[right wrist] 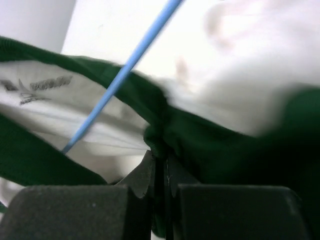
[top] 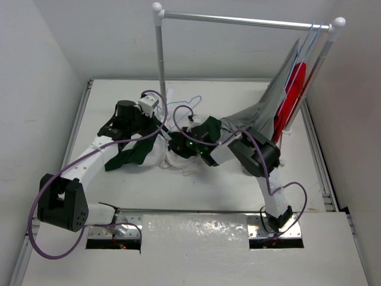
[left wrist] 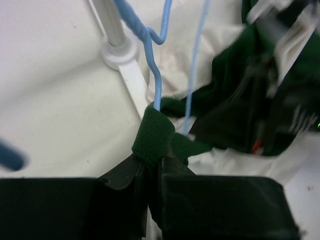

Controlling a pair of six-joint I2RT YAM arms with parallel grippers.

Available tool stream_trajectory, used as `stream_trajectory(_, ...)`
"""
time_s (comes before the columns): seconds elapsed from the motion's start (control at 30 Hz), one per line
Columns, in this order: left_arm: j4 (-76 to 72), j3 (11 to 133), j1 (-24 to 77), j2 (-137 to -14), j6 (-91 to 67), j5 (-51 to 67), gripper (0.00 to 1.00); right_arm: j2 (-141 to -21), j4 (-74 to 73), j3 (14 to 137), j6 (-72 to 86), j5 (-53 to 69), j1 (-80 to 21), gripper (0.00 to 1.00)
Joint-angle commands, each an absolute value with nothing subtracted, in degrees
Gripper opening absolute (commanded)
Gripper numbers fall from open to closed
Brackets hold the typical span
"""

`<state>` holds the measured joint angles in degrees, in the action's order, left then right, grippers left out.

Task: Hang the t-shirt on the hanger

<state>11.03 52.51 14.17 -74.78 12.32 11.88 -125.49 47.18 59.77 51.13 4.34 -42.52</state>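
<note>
From above, the t-shirt (top: 146, 154) lies bunched mid-counter (top: 202, 190). Left wrist: left pincer (left wrist: 152, 162) clamped on its green band, hanger (left wrist: 156, 85) rising toward 12 o'clock. Right wrist: right pincer (right wrist: 161, 162) pinched tight on green cloth.

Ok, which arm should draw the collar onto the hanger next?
Likely right. The right gripper is shut on the t-shirt collar where the hanger wire enters the neck; the left gripper anchors the collar band.
</note>
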Motion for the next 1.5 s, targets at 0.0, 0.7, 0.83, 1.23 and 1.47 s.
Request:
stream_trajectory(0.0,9.66,53.35,12.74,-72.07,16.25,12.92,0.00,-118.68,50.87,50.65,53.78,-1.58,-35.44,0.00)
stream_trajectory(0.7,3.88,39.48,18.98,-71.72,42.26,-6.85,0.00,-93.18,48.35,28.75,44.91,-5.80,-15.66,0.00)
stream_trajectory(0.83,1.93,36.21,18.81,-70.66,48.16,-11.15,0.00,-89.13,45.90,27.86,43.35,-1.67,-12.22,0.00)
stream_trajectory(1.23,-3.60,33.84,21.35,-71.37,55.35,-17.92,0.00,-90.76,4.94,50.08,6.98,-44.09,-25.66,0.00)
stream_trajectory(1.47,-3.69,33.75,22.24,-71.10,61.34,-21.44,0.00,-100.64,-3.17,57.84,5.53,-50.20,-27.16,0.00)
